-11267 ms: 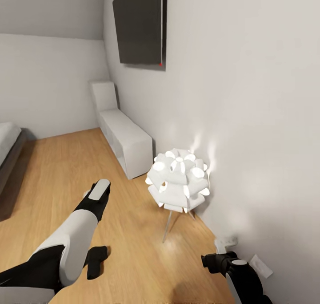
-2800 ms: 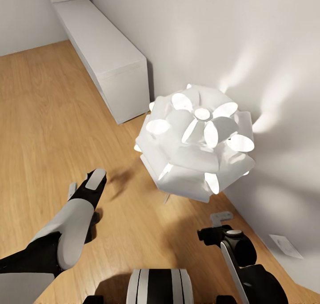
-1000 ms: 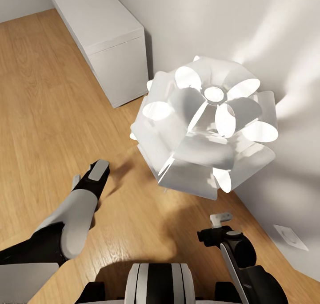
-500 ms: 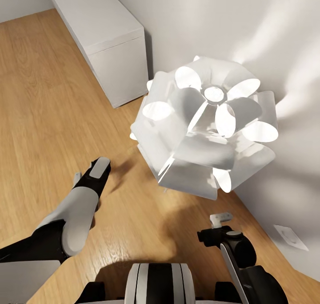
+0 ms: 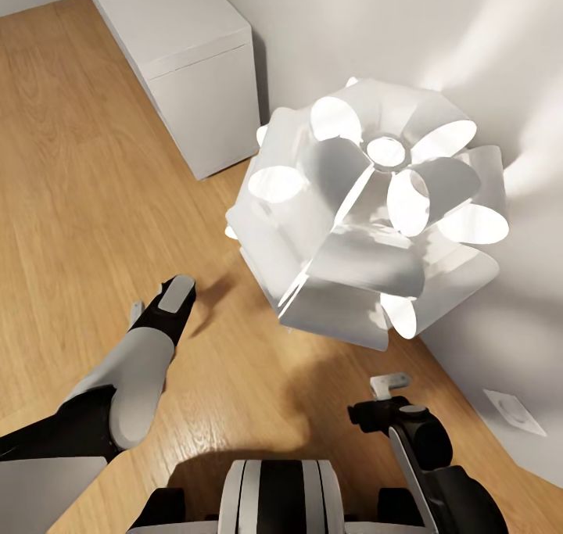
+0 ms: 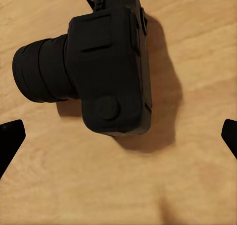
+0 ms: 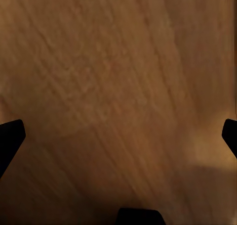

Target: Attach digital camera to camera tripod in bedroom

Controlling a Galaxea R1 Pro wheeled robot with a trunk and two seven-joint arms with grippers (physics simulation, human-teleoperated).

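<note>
My left end effector hangs wide open and empty above the digital camera, which lies on the wooden floor. My right end effector, equally spread, holds nothing. A white petal lamp glows to the right, near the wall.

No legible text or labels anywhere

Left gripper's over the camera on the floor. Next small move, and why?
Probably lower the left gripper straight down around the digital camera, then close. The camera lies on the wooden floor between the wide-open fingertips, untouched, so it likely needs no sideways correction first.
</note>
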